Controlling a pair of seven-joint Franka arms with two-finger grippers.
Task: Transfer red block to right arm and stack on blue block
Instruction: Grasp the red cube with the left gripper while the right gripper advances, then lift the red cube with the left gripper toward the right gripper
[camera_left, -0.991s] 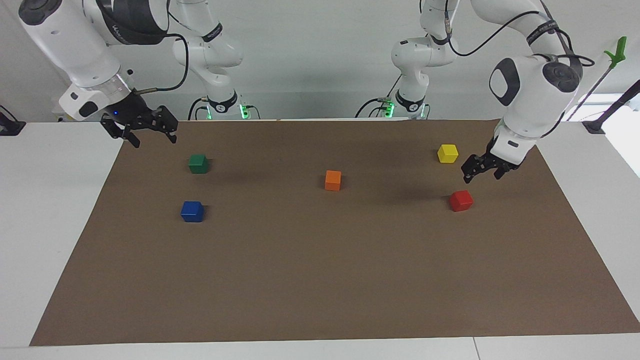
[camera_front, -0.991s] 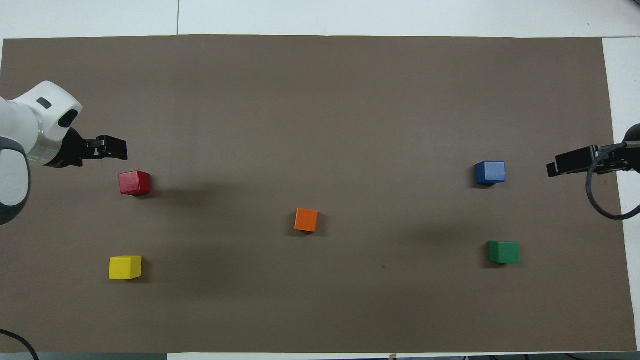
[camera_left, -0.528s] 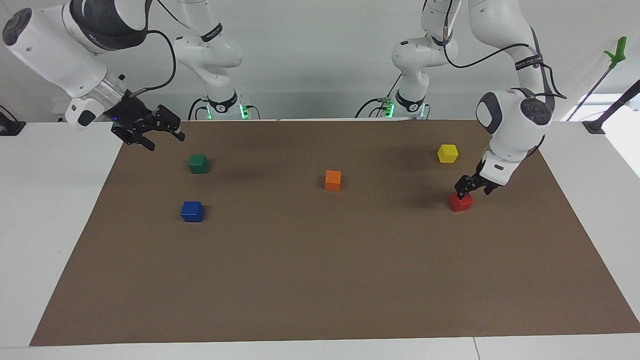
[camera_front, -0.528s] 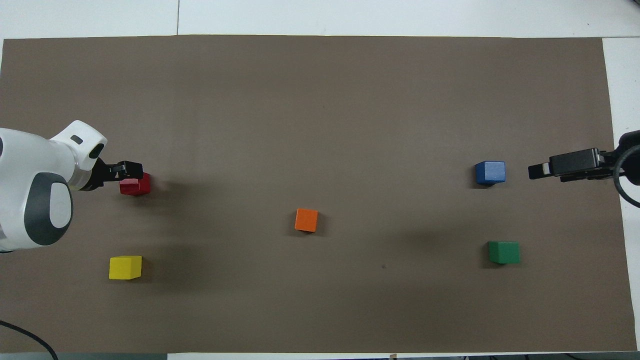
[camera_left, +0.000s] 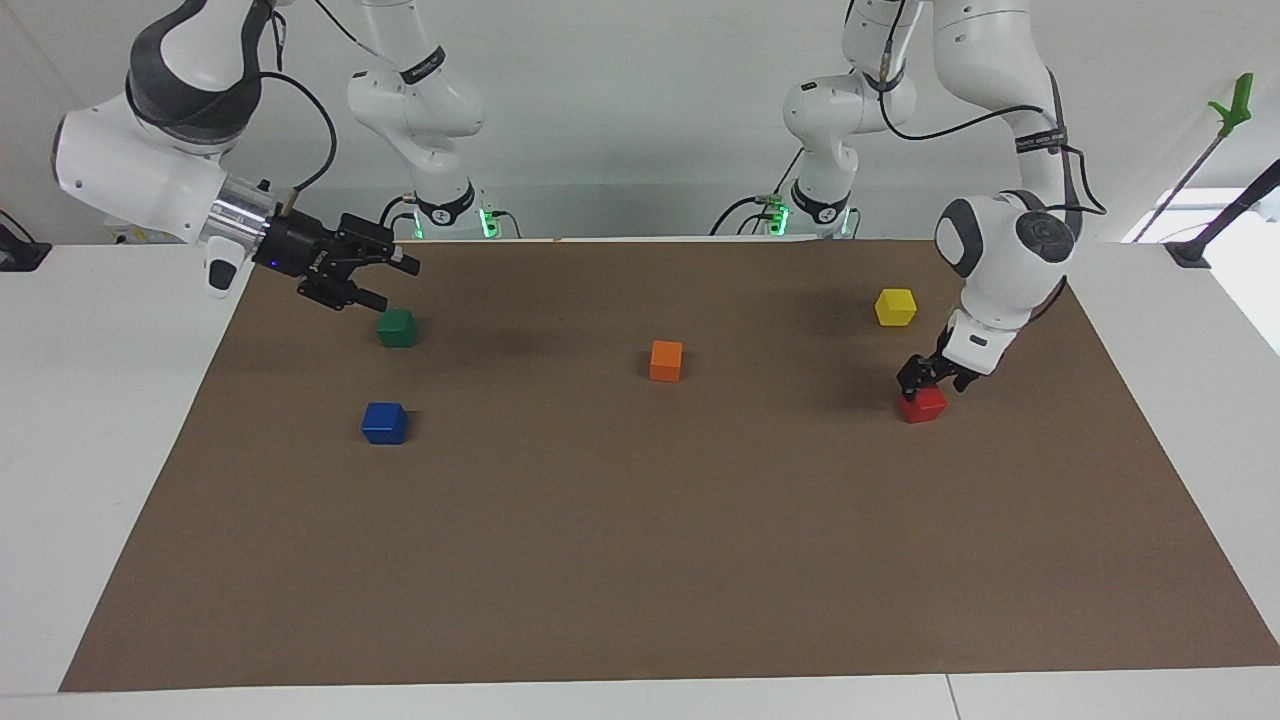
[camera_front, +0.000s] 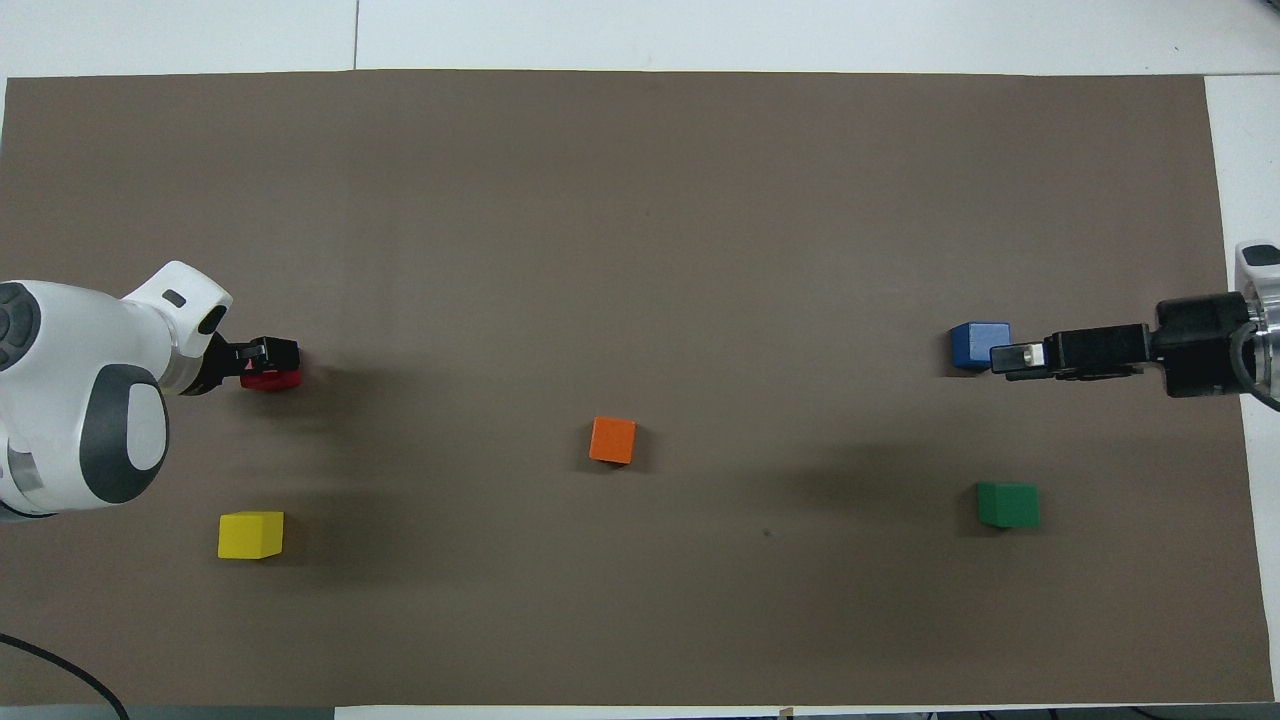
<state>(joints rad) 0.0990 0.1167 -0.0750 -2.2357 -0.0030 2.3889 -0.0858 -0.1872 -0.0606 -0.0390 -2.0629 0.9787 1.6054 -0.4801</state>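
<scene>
The red block (camera_left: 922, 408) rests on the brown mat (camera_left: 640, 560) toward the left arm's end. My left gripper (camera_left: 925, 382) is down at it, open, with one finger on each side of the block's top. From overhead the left gripper (camera_front: 268, 357) hides most of the red block (camera_front: 272, 381). The blue block (camera_left: 384, 423) sits on the mat toward the right arm's end. My right gripper (camera_left: 393, 283) hangs open in the air and holds nothing. Overhead, the right gripper (camera_front: 1012, 358) points at the edge of the blue block (camera_front: 975, 343) without touching it.
A green block (camera_left: 397, 327) lies nearer to the robots than the blue one. An orange block (camera_left: 666, 360) sits mid-mat. A yellow block (camera_left: 895, 306) lies nearer to the robots than the red one. White table (camera_left: 100, 420) surrounds the mat.
My left gripper has come down from above onto the red block. My right gripper has swung in from the mat's edge toward the green and blue blocks.
</scene>
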